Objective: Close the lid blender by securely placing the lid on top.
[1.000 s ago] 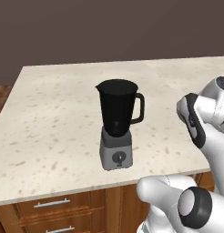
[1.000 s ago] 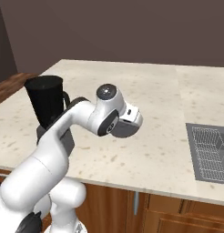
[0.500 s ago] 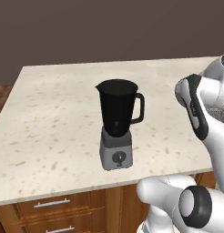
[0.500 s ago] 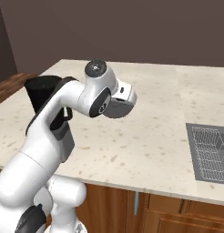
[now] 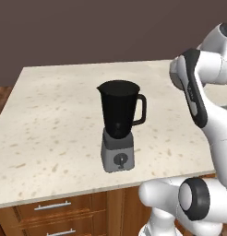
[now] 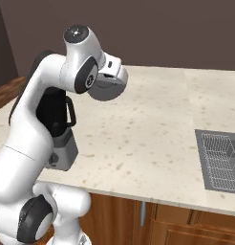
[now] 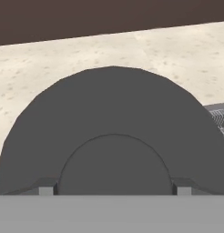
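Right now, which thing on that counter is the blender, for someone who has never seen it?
Start at the pale speckled counter. Near its front edge, left of the white arm, stands the blender: a black tapered jar with a side handle on a boxy grey base with a round dial.

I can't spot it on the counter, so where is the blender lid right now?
The lid is up in the pincer, high above the counter, right of the blender in the right base view.

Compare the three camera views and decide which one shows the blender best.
The left base view: the whole blender stands unobstructed on the counter, with jar, handle, base and dial all visible. In the right base view the arm hides most of it. In the hand view the lid blocks the scene.
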Tool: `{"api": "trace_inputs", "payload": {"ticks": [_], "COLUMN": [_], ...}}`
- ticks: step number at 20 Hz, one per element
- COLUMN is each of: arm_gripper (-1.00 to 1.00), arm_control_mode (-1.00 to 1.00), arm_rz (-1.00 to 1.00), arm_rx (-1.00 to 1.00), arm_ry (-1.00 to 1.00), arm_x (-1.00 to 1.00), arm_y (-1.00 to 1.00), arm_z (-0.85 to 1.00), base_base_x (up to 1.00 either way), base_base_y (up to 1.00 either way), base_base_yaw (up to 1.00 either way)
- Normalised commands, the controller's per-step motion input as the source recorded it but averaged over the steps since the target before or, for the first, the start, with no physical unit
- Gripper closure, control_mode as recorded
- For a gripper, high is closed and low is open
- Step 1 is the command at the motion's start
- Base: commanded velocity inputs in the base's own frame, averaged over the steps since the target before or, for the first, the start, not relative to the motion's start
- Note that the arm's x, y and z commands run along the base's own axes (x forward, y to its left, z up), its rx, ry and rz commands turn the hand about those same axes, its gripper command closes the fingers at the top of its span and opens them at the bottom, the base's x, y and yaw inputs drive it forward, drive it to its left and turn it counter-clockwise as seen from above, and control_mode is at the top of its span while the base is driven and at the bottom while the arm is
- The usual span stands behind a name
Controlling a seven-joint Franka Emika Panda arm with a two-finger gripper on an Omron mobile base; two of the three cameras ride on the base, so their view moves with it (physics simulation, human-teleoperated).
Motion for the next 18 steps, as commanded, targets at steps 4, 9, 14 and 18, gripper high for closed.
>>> {"api": "trace_inputs", "payload": {"ticks": [4,9,14,18], "arm_gripper": [1.00,1.00,1.00,1.00], "arm_control_mode": [-1.00,-1.00,-1.00,-1.00], "arm_rz": [0.13,0.16,0.16,0.10], "arm_rx": [0.00,0.00,0.00,0.00], "arm_ry": [0.00,0.00,0.01,0.07], "arm_x": [-0.09,-0.31,-0.28,-0.05], "arm_y": [0.75,0.72,0.73,0.74], "arm_z": [0.31,0.13,0.20,0.13], "base_base_x": [0.00,0.00,0.00,0.00], "base_base_y": [0.00,0.00,0.00,0.00], "base_base_yaw": [0.00,0.00,0.00,0.00]}}
